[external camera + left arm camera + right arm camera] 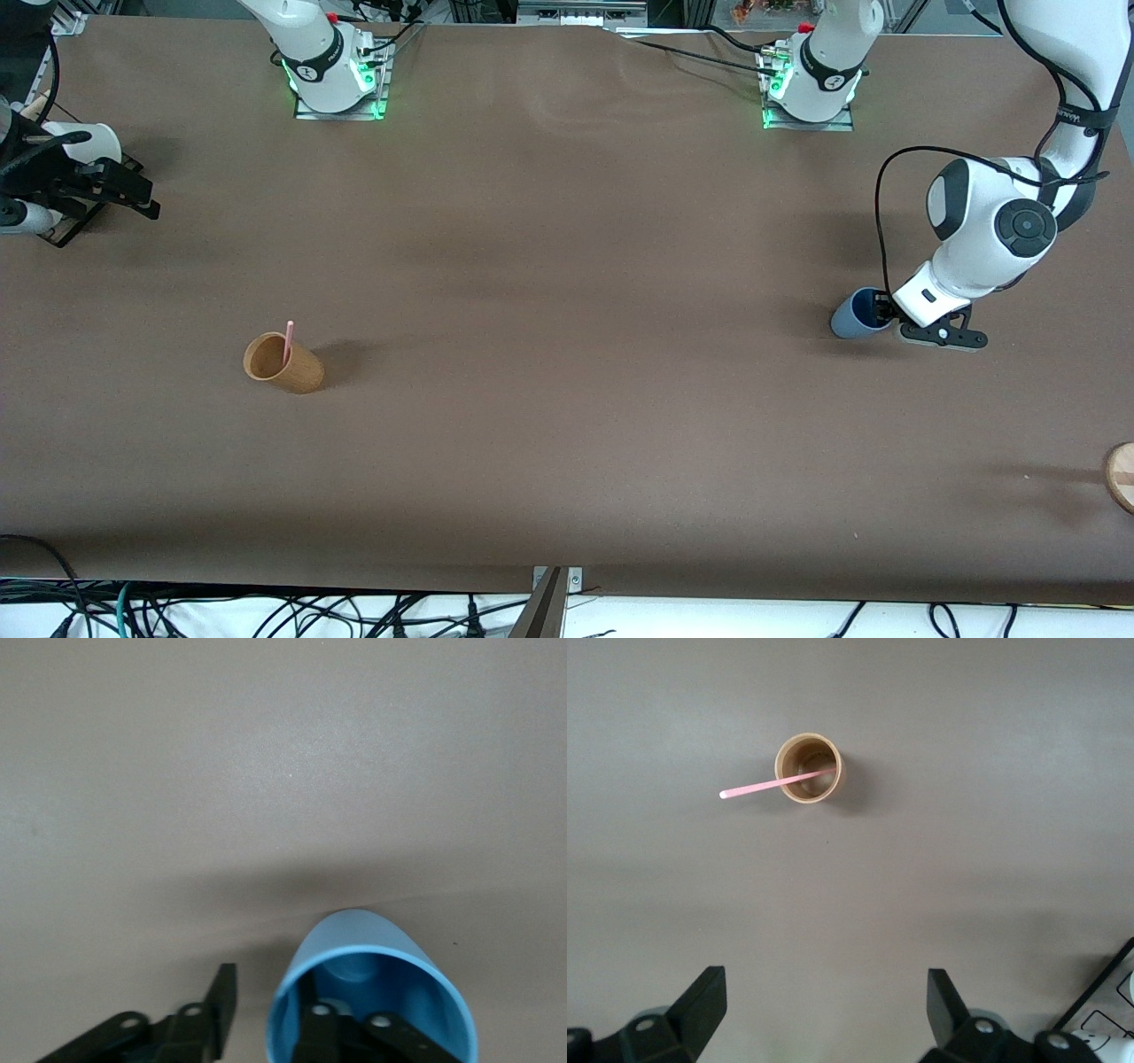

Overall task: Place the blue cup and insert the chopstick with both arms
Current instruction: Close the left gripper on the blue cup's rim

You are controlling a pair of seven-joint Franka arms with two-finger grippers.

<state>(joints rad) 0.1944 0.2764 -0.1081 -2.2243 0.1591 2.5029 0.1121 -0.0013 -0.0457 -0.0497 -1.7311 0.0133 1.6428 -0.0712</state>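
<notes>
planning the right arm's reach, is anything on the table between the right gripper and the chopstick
Nothing visible does. The right gripper hangs open over bare table, and the chopstick stands in the tan cup with only brown surface between. The left gripper is at the blue cup, at the other end.

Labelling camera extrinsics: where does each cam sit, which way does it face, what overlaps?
Front: high, facing the bases; shows the whole table and both arms.
Left wrist: looks down past the left claw, one finger inside the blue cup, one outside.
Right wrist: well above the table, looks down past the open right claw at the tan cup holding the chopstick.
Shared: front also shows both cups.
</notes>
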